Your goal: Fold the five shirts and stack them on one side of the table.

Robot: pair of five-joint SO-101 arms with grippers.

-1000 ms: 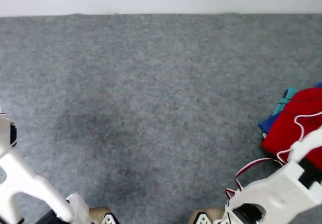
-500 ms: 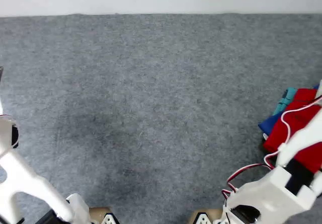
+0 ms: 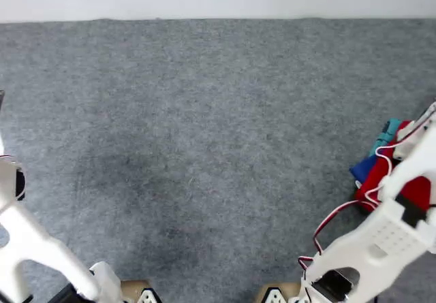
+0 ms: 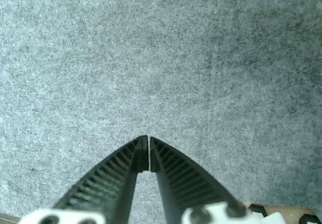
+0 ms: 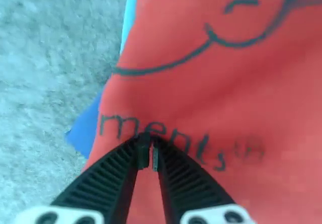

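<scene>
Near right, the right arm [image 3: 381, 242] now sits further over the red shirt [image 3: 376, 175] topping the pile [image 3: 362, 168] at the table's [image 3: 204, 112] right edge than a second ago, so the stack looks about done. Right claw [image 5: 146, 153] is pinched together over the red fabric, gripping nothing. Left claw [image 4: 149, 153] is closed too, above bare table.

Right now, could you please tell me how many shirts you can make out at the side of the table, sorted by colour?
red shirt: 1
blue shirt: 1
teal shirt: 1
Total: 3 that can be told apart; whether more lie hidden underneath cannot be seen.
</scene>
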